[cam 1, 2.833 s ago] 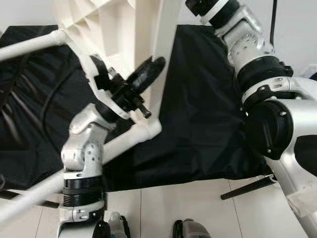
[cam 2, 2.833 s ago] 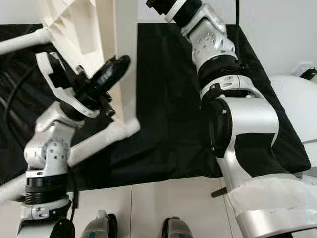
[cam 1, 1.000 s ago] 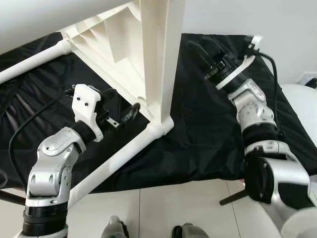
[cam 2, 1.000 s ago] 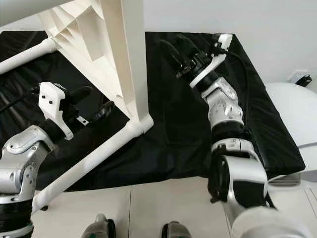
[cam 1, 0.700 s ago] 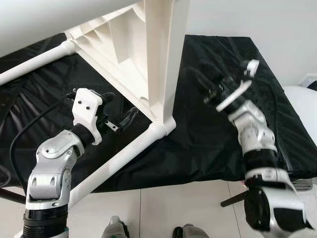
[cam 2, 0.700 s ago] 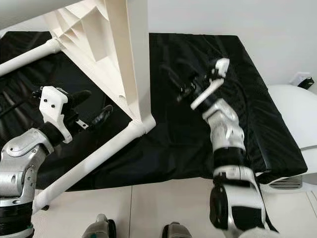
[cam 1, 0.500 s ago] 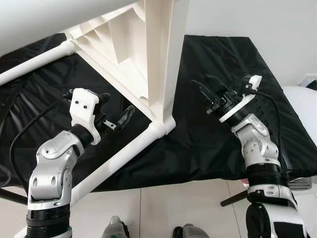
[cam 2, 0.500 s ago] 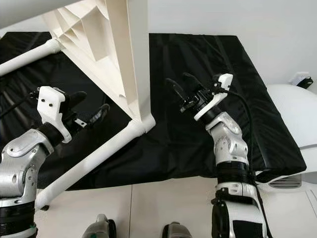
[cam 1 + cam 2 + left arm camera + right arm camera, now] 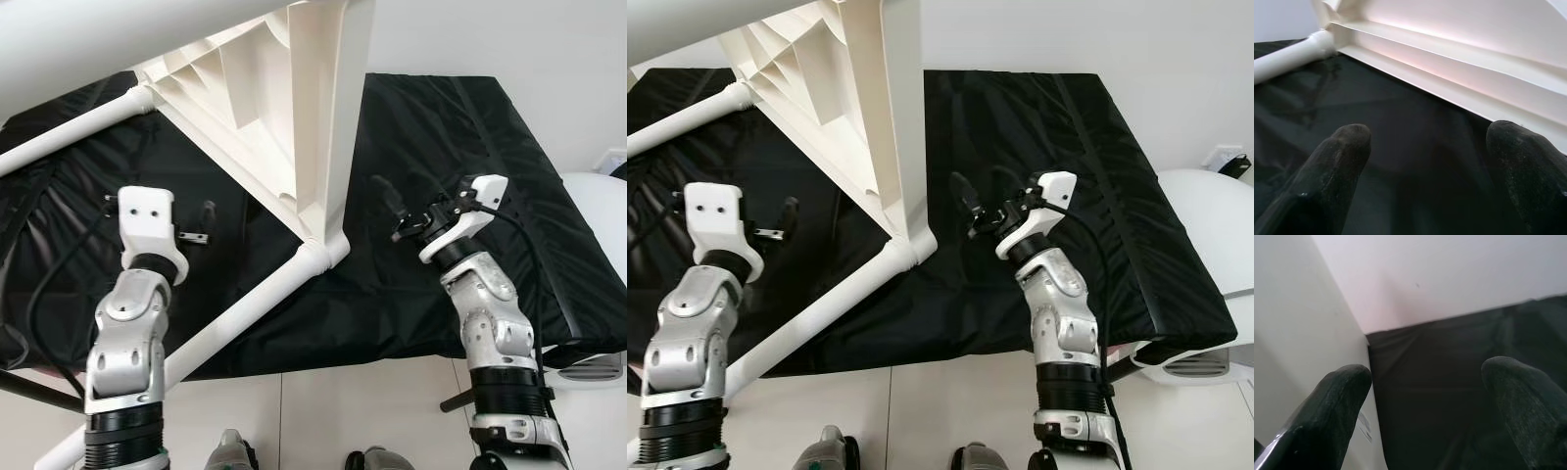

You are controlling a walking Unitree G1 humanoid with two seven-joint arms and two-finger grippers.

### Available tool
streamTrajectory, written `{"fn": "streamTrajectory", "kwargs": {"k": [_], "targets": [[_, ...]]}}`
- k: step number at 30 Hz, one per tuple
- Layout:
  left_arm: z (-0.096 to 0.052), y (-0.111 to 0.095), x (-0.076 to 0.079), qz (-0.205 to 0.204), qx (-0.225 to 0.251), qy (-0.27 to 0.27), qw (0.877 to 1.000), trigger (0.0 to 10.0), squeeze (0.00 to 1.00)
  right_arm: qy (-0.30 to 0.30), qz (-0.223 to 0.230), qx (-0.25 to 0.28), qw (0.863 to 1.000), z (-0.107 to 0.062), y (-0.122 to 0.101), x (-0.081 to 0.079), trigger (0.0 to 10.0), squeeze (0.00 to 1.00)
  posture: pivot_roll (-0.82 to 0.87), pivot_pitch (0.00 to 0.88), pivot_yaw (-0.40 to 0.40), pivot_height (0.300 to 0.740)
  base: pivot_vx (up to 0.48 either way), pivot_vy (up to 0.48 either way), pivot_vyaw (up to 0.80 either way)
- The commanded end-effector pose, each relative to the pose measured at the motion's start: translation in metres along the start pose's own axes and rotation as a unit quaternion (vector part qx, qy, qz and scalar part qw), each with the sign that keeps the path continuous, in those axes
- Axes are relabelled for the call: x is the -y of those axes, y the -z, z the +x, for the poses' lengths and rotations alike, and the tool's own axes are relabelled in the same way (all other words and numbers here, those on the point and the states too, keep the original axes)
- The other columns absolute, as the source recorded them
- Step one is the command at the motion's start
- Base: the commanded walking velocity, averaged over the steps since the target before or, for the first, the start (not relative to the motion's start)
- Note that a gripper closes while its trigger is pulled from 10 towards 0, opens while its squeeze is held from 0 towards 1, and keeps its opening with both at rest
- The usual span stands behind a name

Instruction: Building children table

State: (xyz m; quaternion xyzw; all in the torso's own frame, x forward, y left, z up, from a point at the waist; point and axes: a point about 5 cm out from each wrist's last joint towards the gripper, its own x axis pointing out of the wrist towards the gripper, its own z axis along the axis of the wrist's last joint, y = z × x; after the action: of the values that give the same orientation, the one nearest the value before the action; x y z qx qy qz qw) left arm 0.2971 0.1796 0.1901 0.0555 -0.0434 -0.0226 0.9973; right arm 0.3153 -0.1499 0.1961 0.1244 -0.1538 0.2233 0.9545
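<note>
The white plastic children table (image 9: 294, 117) stands tipped on the black-covered surface (image 9: 441, 127), its ribbed underside facing the robot, the tabletop's flat edge (image 9: 328, 108) running down into a corner socket (image 9: 323, 253) where a round white tube (image 9: 225, 318) leads off toward the near left. A second tube (image 9: 69, 127) runs along the far left.

The left gripper (image 9: 191, 235) hovers over the black cover left of the tabletop, jaws apart and holding nothing; its wrist view shows both fingertips (image 9: 1337, 156) spread with the table's ribbed edge beyond them. The right gripper (image 9: 975, 211) hangs just right of the tabletop, jaws likewise apart and empty, the tabletop's flat face close beside one fingertip (image 9: 1337, 396).

The step in hand looks like taking hold of the frame again to seat or steady the joint. To do it well, each gripper should close on a firm part, the tabletop's edge on the right and a rib or tube on the left, squarely and near the socket, so the light frame does not twist or slide on the slack cloth
</note>
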Motion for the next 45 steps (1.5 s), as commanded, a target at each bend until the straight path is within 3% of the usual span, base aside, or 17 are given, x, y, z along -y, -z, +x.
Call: {"fn": "streamTrajectory", "kwargs": {"k": [1, 8, 14, 30, 45], "targets": [[0.001, 0.003, -0.004, 0.008, -0.004, -0.048, 0.999, 10.0, 0.0, 0.017, 0.002, -0.007, 1.0, -0.006, 0.0, 0.001, 10.0, 0.0, 0.07, 0.121, -0.032, 0.74, 0.0, 0.0, 0.0], [0.002, 0.003, -0.008, 0.019, 0.005, -0.081, 0.997, 10.0, 0.0, 0.011, 0.006, -0.008, 1.0, -0.014, 0.004, -0.005, 10.0, 0.0, 0.06, 0.116, -0.034, 0.74, 0.0, 0.0, 0.0], [-0.003, 0.009, -0.007, 0.024, 0.003, -0.114, 0.993, 10.0, 0.0, 0.006, -0.021, -0.01, 1.0, -0.022, 0.012, -0.02, 10.0, 0.0, 0.06, 0.105, -0.033, 0.74, 0.0, 0.0, 0.0], [-0.013, 0.004, 0.0, 0.036, 0.031, -0.093, 0.995, 10.0, 0.0, -0.035, -0.028, -0.016, 0.999, -0.029, 0.013, -0.03, 10.0, 0.0, 0.08, 0.084, -0.034, 0.74, 0.0, 0.0, 0.0], [-0.017, 0.003, 0.01, 0.039, 0.036, -0.075, 0.996, 10.0, 0.0, -0.131, -0.049, -0.027, 0.99, -0.018, 0.005, -0.034, 10.0, 0.0, 0.11, 0.066, -0.063, 0.74, 0.0, 0.0, 0.0]]}}
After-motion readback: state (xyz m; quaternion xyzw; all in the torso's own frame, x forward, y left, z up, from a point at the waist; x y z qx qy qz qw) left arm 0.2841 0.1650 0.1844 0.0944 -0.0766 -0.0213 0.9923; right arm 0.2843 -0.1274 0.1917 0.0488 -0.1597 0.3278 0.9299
